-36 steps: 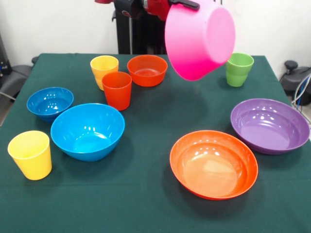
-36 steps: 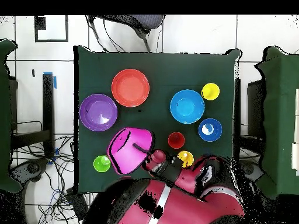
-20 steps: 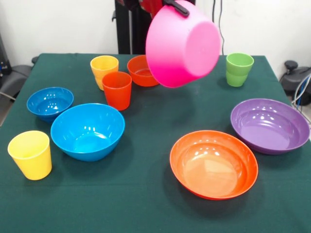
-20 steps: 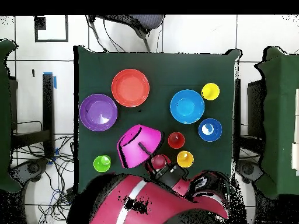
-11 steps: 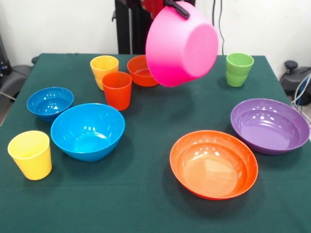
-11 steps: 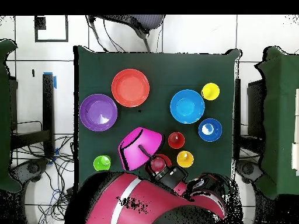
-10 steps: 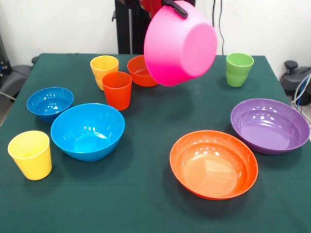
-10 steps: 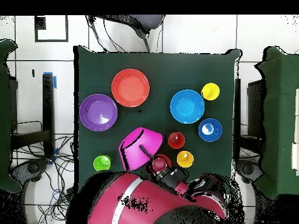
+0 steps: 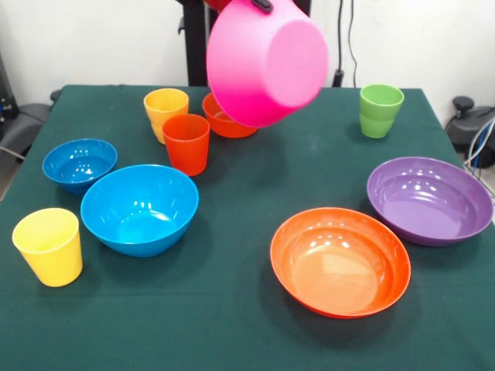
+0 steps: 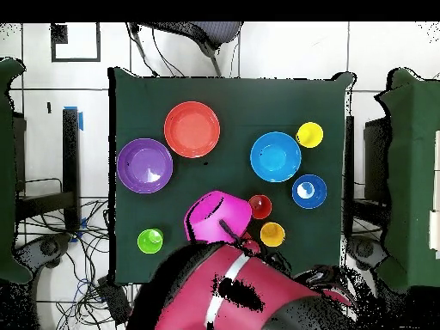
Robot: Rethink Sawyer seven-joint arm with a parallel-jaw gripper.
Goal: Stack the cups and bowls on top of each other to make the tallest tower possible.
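My gripper [image 9: 261,4] is shut on the rim of the large pink bowl [image 9: 267,58] and holds it tilted in the air, its bottom toward the front camera. The bowl hangs above the small orange bowl [image 9: 227,122] and hides part of it. In the overhead view the pink bowl [image 10: 215,216] sits just ahead of the arm, with the gripper [image 10: 229,230] on its rim. On the table stand a yellow cup [image 9: 165,110], an orange-red cup [image 9: 186,143], a green cup [image 9: 380,110] and a second yellow cup [image 9: 49,246].
The medium blue bowl [image 9: 140,207] and small blue bowl [image 9: 79,164] sit at the left. The wide orange bowl [image 9: 340,260] and wide purple bowl [image 9: 429,199] sit at the right. All rest on the green table [image 9: 247,178].
The pink bowl has moved left in the front view, from beside the green cup to over the small orange bowl. Everything on the table stayed put.
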